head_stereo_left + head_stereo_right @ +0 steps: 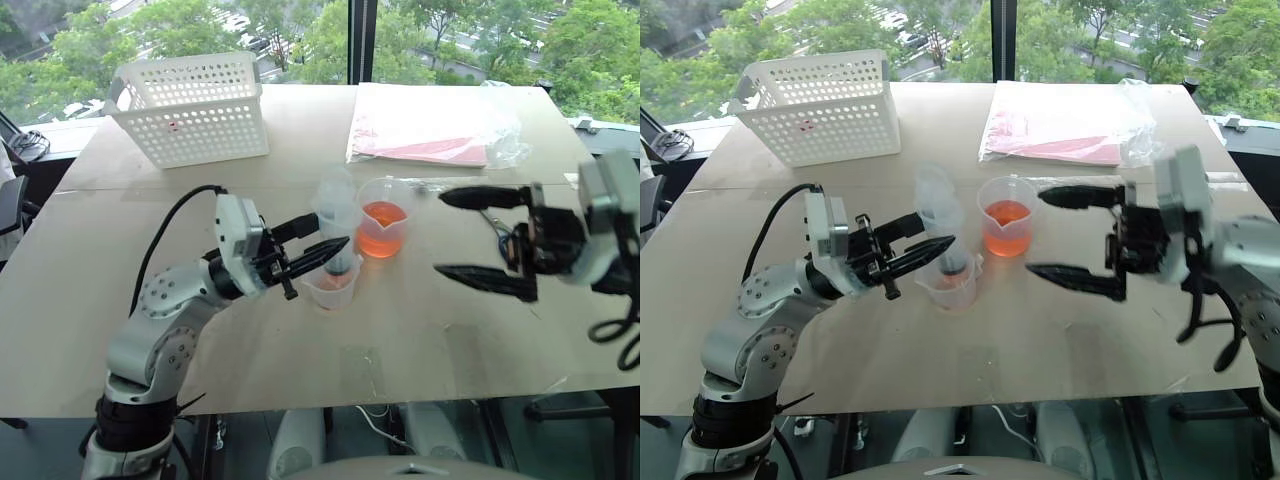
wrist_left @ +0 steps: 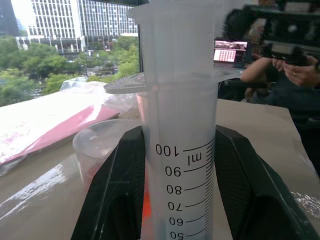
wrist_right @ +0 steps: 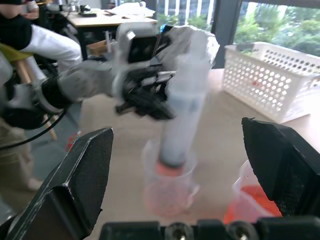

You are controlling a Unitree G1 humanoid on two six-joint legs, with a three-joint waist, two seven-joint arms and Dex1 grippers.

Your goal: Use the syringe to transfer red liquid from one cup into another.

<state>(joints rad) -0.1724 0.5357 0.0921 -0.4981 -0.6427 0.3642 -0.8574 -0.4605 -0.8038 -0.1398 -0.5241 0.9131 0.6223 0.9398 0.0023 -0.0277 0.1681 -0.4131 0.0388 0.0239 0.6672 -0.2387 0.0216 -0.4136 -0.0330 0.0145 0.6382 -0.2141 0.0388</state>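
My left gripper (image 1: 333, 230) is shut on the syringe (image 1: 335, 200), holding the clear barrel upright by its middle. Its black fingers (image 2: 115, 190) flank the printed scale in the left wrist view. The syringe's lower end stands inside the smaller beaker (image 1: 330, 285), which holds a little red liquid (image 3: 167, 170). Just to the right stands the larger beaker (image 1: 382, 228), over half full of red liquid (image 1: 382, 215). Further right, my right gripper (image 1: 440, 232) hovers above the table, open wide, pointing toward the beakers and the syringe (image 3: 182, 110) with nothing between its fingers.
A white perforated basket (image 1: 190, 105) stands at the back left. A pink folder in a clear plastic bag (image 1: 425, 125) lies at the back right. Seated people (image 2: 280, 75) show beyond the table in the wrist views. The table's front edge (image 1: 330, 395) is near.
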